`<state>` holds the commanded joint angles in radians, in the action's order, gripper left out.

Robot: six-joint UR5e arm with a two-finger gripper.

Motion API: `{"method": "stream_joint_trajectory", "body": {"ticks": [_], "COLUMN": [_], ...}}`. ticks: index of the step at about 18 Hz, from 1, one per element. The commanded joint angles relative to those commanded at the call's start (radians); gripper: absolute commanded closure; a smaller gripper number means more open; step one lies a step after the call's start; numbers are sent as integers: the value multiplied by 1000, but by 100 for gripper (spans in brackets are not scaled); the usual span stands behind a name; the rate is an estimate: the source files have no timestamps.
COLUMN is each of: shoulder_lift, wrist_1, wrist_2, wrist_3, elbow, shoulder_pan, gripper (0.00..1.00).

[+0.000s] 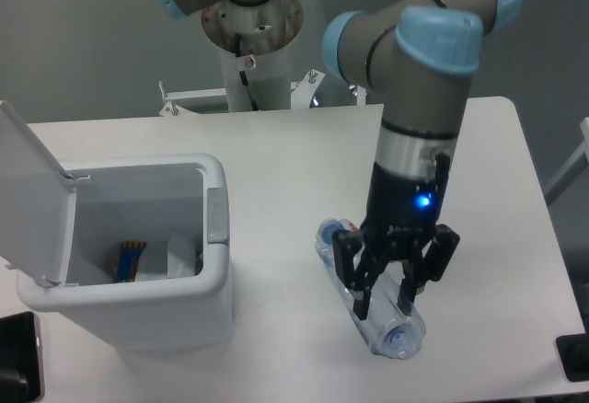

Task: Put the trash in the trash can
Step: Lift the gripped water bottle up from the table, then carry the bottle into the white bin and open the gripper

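Note:
The trash I see is a crushed clear, blue-tinted plastic bottle (397,337), lying slantwise with its cap end toward the upper left. My gripper (384,306) points down at a slant over its middle, fingers clamped on either side of it, shut on the bottle. Bottle and gripper look close to the camera, above the table to the right of the trash can. The white trash can (138,171) stands at the left with its lid (32,196) swung open. Inside lie a whitish crumpled piece (180,256) and an orange-and-blue striped item (129,259).
The arm's base column (248,53) rises at the back of the white table (276,164). Black objects sit at the front left corner (18,366) and the front right corner (575,357). The table's right edge runs well to the right of the gripper.

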<state>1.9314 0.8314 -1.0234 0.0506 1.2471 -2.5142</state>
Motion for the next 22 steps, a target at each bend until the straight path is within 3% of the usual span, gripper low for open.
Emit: {"method": "stream_joint_trajectory", "body": {"ticks": [5,9,15,22], "shoulder_lift": [-37,-65,-78,-77], "wrist_1": [-12,-12,-12,-12], "wrist_2": [104,111,108,106], "wrist_3": [-32,-52,-49,-44], "elbow": [-34,-29,29,95], "shoulder_pan": [5,52,165,242], "gripper": [42,42,42,40]}}
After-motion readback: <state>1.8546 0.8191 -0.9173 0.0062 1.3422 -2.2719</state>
